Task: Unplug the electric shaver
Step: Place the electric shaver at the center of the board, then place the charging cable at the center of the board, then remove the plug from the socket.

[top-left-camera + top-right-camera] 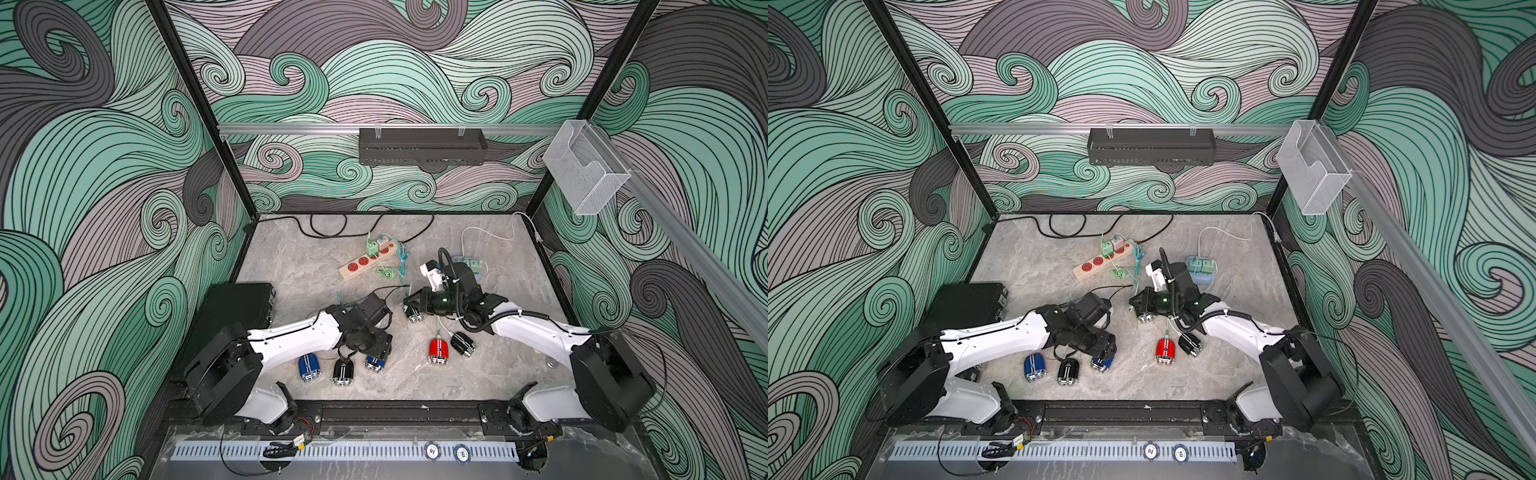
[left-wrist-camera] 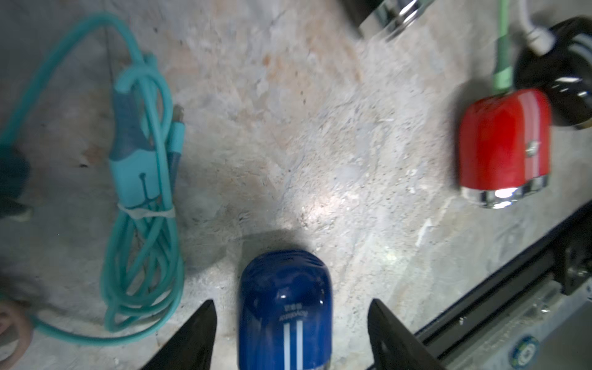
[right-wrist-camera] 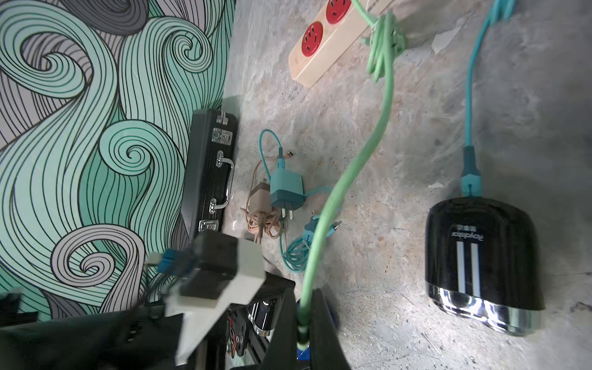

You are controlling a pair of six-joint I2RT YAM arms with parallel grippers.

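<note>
Blue shaver (image 2: 285, 288) lies on the worktop (image 1: 291, 266) near the front edge, between the fingers of the left gripper (image 2: 292, 302). Jaws wide, a gap on each side, not touching it. Teal cable (image 2: 144, 224) is bundled beside it, plug end lying free on the worktop. Second blue shaver (image 1: 308, 368) sits beyond a black one, near the same front edge.

Red shaver (image 2: 504, 144) is further along, apart from the blue one, with the green cable (image 2: 501, 48) plugged into its end. Right gripper (image 3: 302, 298) is clamped tight on another green cable, which runs from the jaws toward the power strip (image 3: 320, 48).

Black shaver (image 3: 483, 262) lies near the right gripper with a teal lead (image 3: 470, 96) plugged in. Black case (image 1: 237, 307) lies by the left wall.
</note>
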